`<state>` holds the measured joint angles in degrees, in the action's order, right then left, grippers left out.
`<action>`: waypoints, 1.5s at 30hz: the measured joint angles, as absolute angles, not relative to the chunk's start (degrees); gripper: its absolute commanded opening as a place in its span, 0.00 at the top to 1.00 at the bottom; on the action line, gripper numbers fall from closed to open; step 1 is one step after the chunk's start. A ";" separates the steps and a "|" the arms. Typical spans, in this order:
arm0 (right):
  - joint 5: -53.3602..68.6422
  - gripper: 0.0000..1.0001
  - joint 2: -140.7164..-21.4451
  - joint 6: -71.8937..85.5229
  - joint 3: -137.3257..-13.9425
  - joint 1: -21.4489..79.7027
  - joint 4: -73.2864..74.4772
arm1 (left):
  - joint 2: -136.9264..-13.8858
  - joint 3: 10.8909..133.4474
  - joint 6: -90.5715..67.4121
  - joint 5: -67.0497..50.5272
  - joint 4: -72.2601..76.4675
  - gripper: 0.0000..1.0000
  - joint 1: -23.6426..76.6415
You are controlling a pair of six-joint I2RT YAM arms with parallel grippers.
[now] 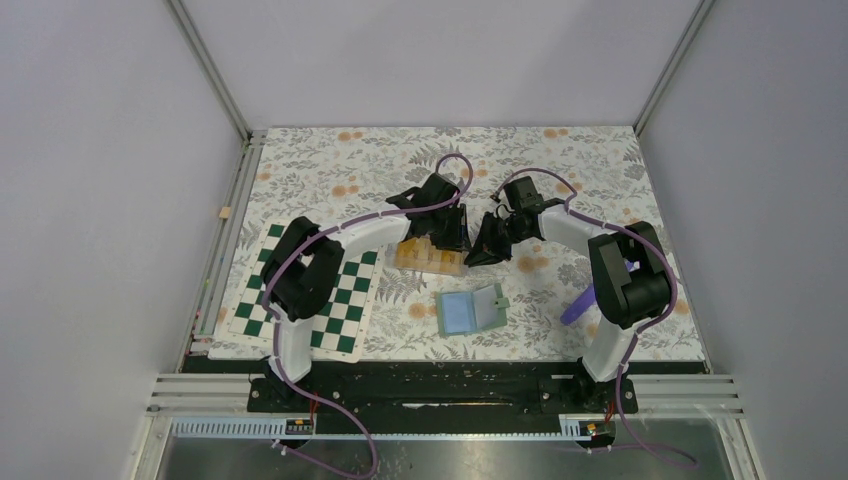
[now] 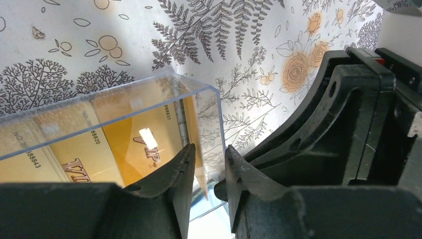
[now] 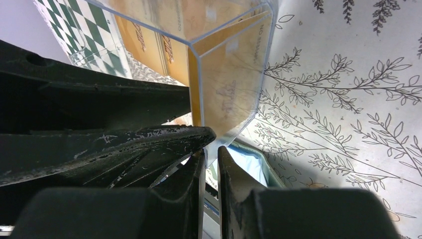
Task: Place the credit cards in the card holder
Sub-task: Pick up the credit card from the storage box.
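Midway between the side edges, thin, stiff, probably slick credit cards (image 2: 114, 144) stand in a clear box (image 3: 224, 84); best pinched by an edge. Right gripper (image 3: 211, 152) pinches the box wall; left gripper (image 2: 209, 149) straddles another wall, grip unclear.

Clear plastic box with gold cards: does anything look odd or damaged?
Only this: the left gripper straddles one end wall of the clear plastic box and the right gripper pinches a wall beside it. No spill or damage shows.

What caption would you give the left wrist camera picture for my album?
Left gripper straddling the end wall of a clear box of gold VIP cards, floral cloth beneath.
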<state>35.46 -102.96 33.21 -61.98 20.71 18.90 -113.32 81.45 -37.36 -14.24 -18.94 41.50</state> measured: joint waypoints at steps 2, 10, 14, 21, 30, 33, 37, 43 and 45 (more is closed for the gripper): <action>35.48 0.87 -102.96 33.21 -61.95 20.71 18.81 | -113.34 81.62 -37.36 -13.61 -19.55 0.73 41.50; 35.48 0.87 -102.96 33.23 -61.95 20.82 18.61 | -113.34 81.65 -37.85 -13.78 -19.25 0.79 41.47; 35.48 0.87 -102.96 33.23 -61.95 20.82 18.61 | -113.34 81.56 -37.98 -13.65 -19.62 0.63 40.99; 35.48 0.87 -102.96 33.23 -61.95 20.82 18.59 | -113.08 79.77 -39.51 -14.85 -17.87 0.66 40.07; 35.51 0.87 -102.96 33.23 -61.95 20.84 18.57 | -111.68 75.44 -41.01 -16.78 -12.05 0.56 39.27; 35.51 0.87 -102.98 33.23 -61.95 20.88 18.48 | -111.02 72.58 -42.06 -18.24 -8.86 0.52 38.20; 35.68 0.87 -103.07 33.26 -61.84 21.37 17.56 | -109.80 68.77 -43.24 -20.36 -4.51 0.52 36.82; 35.70 0.87 -103.09 33.28 -61.76 21.54 17.26 | -109.43 65.69 -43.81 -23.33 0.89 0.54 35.97; 35.70 0.87 -103.09 33.28 -61.73 21.54 17.26 | -109.32 64.25 -44.31 -24.56 3.40 0.52 35.59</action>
